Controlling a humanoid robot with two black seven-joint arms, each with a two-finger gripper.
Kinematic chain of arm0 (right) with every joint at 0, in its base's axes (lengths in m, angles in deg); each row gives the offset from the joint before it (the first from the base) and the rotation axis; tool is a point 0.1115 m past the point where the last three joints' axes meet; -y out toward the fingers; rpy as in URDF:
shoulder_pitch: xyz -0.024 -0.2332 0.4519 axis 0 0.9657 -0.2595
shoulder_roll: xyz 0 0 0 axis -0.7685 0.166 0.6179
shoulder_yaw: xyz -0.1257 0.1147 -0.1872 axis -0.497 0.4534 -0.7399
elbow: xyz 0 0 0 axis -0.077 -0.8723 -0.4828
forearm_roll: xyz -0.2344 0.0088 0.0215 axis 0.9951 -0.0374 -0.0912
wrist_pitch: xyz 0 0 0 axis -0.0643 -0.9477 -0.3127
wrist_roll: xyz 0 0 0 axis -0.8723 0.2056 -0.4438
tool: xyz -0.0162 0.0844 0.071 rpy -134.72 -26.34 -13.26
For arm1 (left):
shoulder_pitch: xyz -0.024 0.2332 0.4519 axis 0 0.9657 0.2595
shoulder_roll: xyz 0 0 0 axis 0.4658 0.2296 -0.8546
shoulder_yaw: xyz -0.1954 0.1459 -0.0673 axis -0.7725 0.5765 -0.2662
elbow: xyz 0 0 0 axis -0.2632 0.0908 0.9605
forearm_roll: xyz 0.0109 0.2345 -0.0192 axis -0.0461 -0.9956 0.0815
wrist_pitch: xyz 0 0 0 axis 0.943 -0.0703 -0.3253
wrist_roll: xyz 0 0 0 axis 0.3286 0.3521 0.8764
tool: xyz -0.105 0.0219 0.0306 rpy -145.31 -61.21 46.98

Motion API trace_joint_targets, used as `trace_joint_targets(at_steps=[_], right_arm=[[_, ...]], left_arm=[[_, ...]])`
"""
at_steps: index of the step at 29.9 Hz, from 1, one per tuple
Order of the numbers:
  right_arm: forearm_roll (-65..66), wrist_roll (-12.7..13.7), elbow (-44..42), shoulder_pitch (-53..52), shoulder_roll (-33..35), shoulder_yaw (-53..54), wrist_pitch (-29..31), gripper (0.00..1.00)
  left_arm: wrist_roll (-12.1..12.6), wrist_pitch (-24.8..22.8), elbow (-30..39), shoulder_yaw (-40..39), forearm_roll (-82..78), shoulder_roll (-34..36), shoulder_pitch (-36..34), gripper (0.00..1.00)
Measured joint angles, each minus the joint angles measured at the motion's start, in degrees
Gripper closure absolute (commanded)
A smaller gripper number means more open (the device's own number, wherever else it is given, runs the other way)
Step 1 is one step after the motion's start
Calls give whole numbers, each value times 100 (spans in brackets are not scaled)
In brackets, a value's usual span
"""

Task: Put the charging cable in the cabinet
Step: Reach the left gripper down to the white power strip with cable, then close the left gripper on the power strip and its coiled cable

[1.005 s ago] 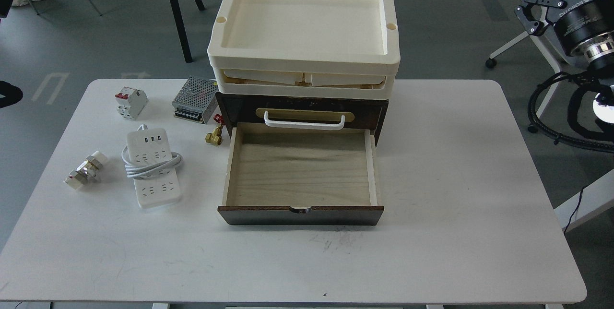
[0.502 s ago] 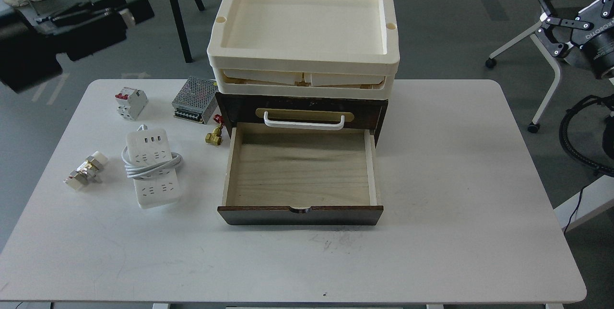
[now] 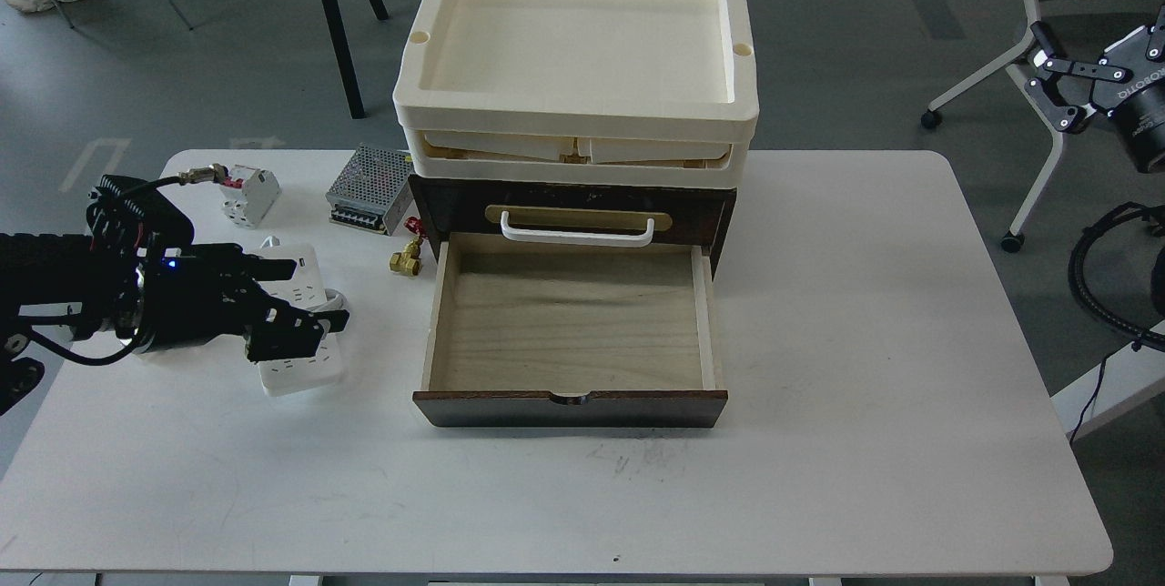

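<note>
The charging cable (image 3: 300, 371), a white power strip with its cord looped round the middle, lies flat on the table left of the cabinet. My left gripper (image 3: 319, 293) reaches in from the left and hovers over the strip's middle. It is open, with one finger toward each end, and covers much of the strip. The dark-brown cabinet (image 3: 455, 202) stands at the table's middle. Its lower drawer (image 3: 569, 322) is pulled fully out, and its pale wood inside is empty. My right gripper (image 3: 1097, 31) is open and empty, raised off the table's far right side.
Cream trays (image 3: 578, 49) are stacked on the cabinet. A white circuit breaker (image 3: 249, 193), a grey mesh power-supply box (image 3: 371, 188) and a small brass valve (image 3: 407, 257) lie behind the strip. An office chair (image 3: 1038, 104) stands beyond the table's (image 3: 865, 340) right edge.
My left arm has swung in from the upper left and come down over the power strip, hiding a small fitting on the table. The right gripper drifted slightly right. The strip has not moved.
</note>
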Motion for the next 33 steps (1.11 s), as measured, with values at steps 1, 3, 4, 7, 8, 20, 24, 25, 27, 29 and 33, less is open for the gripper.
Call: trace_joint_targets(at_steps=[1,3,4,7,8,20,24,25,27,29,33], right_arm=[[0,0,-1,20,0,-1,0,0],[0,0,-2,41,0,-1,0,0],[0,0,-2,46,0,-1,0,0],[0,0,-2,52,-1,-3,0,0],[0,0,-2,52,-3,-3,0,0],[0,0,-11,96,-9,-2,0,0],[0,0,-11,128,-9,-3,0,0],[0,0,-12,135,-9,-3,0,0],[0,0,-12,158,-9,-3,0,0],[0,0,-12,178,-9,-2,0,0],[0,-2,-12,234,-9,1,0,0]], left_arm=[[1,0,-186,43,-1,-111,-93,1],[1,0,-497,210,0,-285,-259,1],[1,0,-644,340,0,-362,-346,2],[1,1,-1106,721,0,-605,-590,2],[0,29,-1256,820,0,-690,-655,2],[0,672,-2486,1485,0,-1099,-992,14],[1,734,-2674,1587,0,-1124,-1009,28],[1,755,-2699,1610,0,-1127,-1010,30],[1,799,-2742,1653,0,-1130,-1016,36],[1,827,-2778,1680,0,-1135,-1016,39],[0,899,-2806,1768,0,-1138,-1016,48]])
